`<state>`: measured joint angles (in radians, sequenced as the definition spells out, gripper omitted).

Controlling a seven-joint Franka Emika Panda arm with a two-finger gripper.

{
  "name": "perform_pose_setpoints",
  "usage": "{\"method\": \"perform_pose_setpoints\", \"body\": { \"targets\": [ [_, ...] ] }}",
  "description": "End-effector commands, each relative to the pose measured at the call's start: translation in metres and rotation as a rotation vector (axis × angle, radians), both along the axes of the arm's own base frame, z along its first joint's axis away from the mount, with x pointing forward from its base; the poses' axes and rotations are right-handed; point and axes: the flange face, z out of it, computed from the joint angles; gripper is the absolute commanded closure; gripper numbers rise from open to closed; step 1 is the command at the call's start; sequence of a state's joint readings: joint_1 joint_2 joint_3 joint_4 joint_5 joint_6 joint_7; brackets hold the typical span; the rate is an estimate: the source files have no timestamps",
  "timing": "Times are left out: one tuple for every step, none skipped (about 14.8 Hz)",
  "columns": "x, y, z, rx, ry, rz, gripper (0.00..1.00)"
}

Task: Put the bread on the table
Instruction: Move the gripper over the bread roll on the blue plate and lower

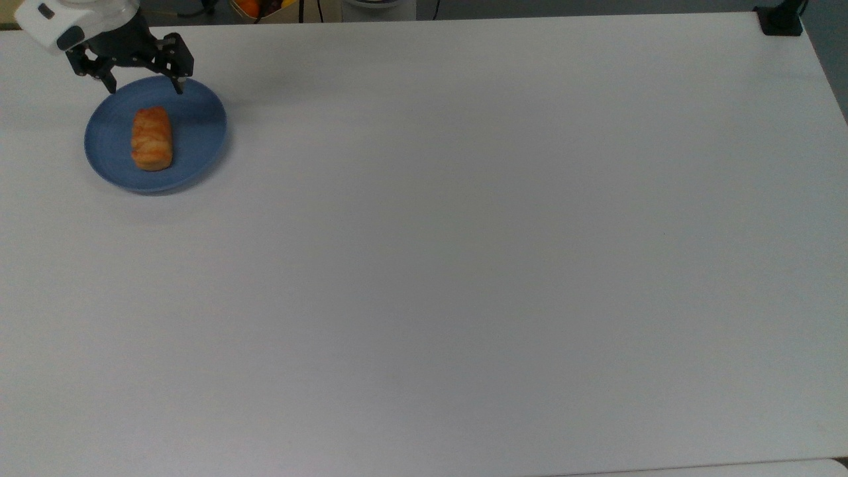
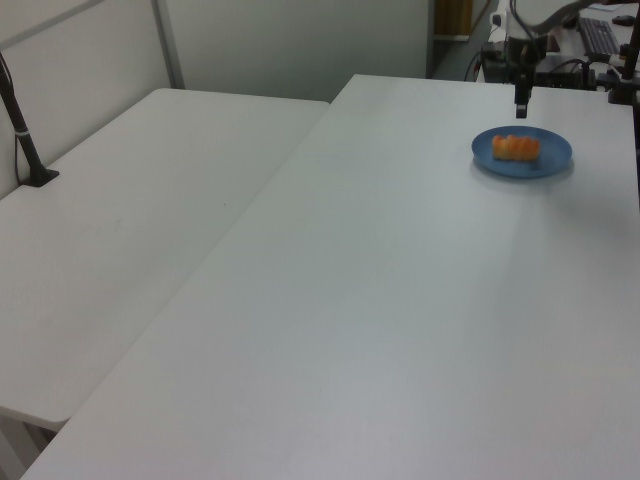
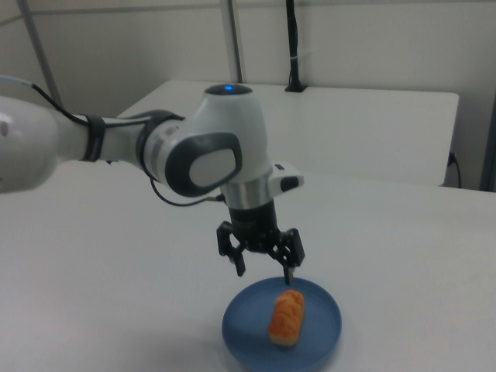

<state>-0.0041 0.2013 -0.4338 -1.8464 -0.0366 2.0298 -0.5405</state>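
Overhead, the claw (image 1: 142, 83) hangs spread wide above the far rim of the blue plate (image 1: 199, 142), gripping nothing. Bread (image 1: 152, 138) lies on that plate near the counter's (image 1: 464, 265) corner at the top view's upper left, with bare white surface stretching rightward.

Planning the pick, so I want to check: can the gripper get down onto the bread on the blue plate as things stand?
Probably yes. The gripper hangs with jaws open above the blue plate, beside the bread; nothing lies over or against the bread.
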Motion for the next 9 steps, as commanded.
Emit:
{"method": "perform_pose_setpoints", "body": {
  "targets": [
    [-0.002, -0.010, -0.033, -0.021, -0.038, 0.027, 0.00],
    [0.000, -0.010, -0.047, -0.029, -0.034, 0.047, 0.00],
    [0.004, -0.011, -0.059, -0.040, -0.029, 0.067, 0.00],
    [0.006, -0.011, -0.067, -0.046, -0.028, 0.071, 0.00],
    [0.008, -0.011, -0.072, -0.049, -0.025, 0.074, 0.00],
    [0.008, -0.011, -0.077, -0.051, -0.023, 0.075, 0.00],
    [0.006, -0.011, -0.084, -0.052, -0.019, 0.076, 0.00],
    [0.005, -0.014, -0.092, -0.057, -0.019, 0.074, 0.00],
    [0.005, -0.014, -0.099, -0.063, -0.024, 0.076, 0.00]
  ]
}}
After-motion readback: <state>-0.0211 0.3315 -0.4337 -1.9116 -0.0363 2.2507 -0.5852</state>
